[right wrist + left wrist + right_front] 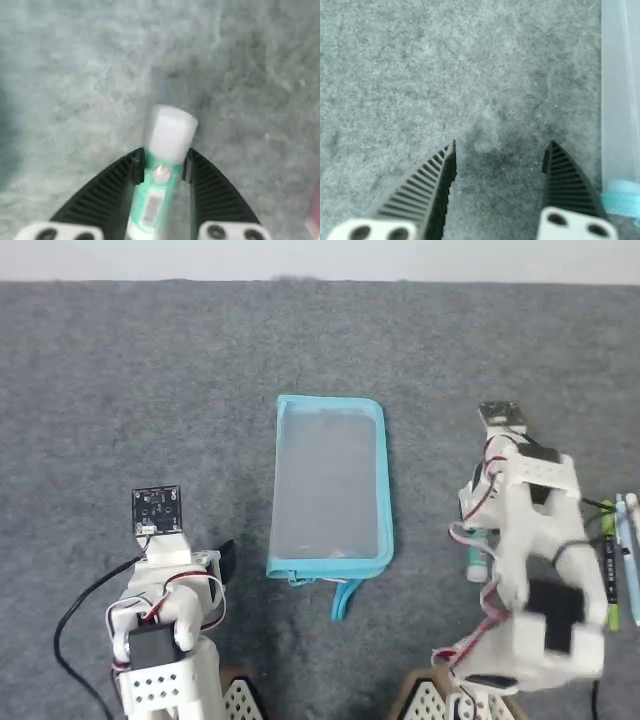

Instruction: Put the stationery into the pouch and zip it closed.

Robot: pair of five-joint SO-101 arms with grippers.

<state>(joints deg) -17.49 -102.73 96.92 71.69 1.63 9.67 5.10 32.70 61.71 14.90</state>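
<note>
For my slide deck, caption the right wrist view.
Right end effector closed on a green, white-capped glue stick, grey mat behind.

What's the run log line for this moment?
left gripper: open, beside pouch | right gripper: shut on glue stick | pouch: lying flat on mat

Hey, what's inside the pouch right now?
The pouch looks empty through its clear panel, save a faint pinkish speck near the arms' end, too small to identify.

Fuzzy matt cloth table cover [150,370] — smooth translucent plastic pouch [330,480] with fabric edging — glossy plastic tube [170,127]
</note>
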